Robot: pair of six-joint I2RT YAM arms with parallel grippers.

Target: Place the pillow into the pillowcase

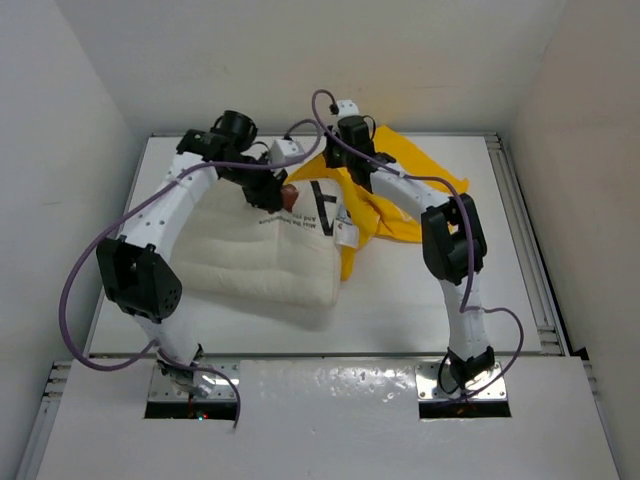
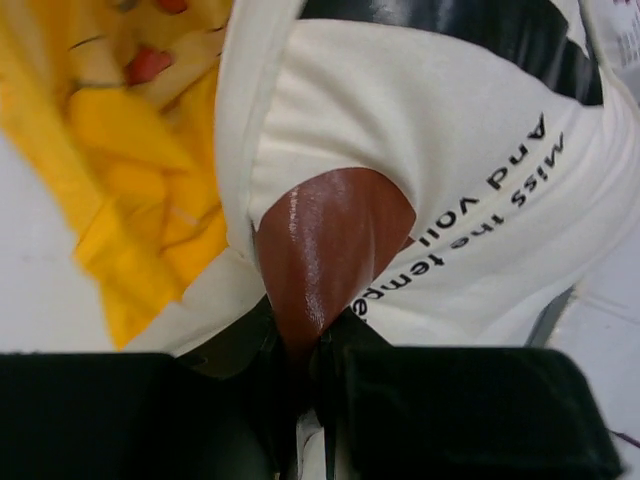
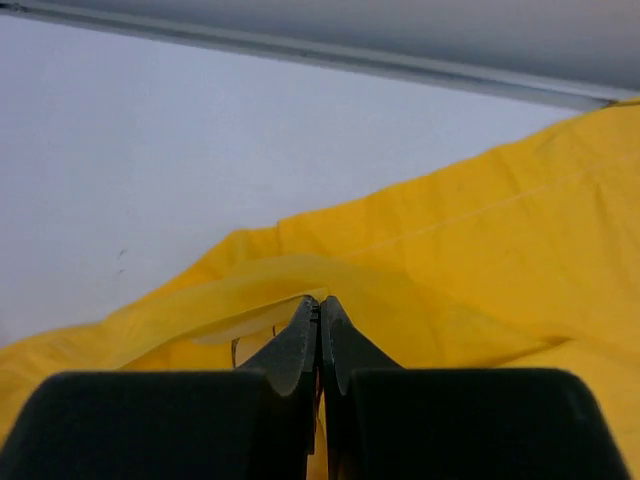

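Pillowcase (image 1: 415,155) of yellow printed fabric is pinched by right gripper (image 3: 320,308), probably to open it for the puffy cream pillow (image 1: 250,265) held by left gripper.

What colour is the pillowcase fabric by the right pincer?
Plain bright yellow; the pillowcase shows best in the right wrist view.

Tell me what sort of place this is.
Probably a robotics lab test cell, not a home: a bare white table boxed in by plain white walls, a left arm and right arm bolted at its near edge, and only a pillow and yellow pillowcase as props.
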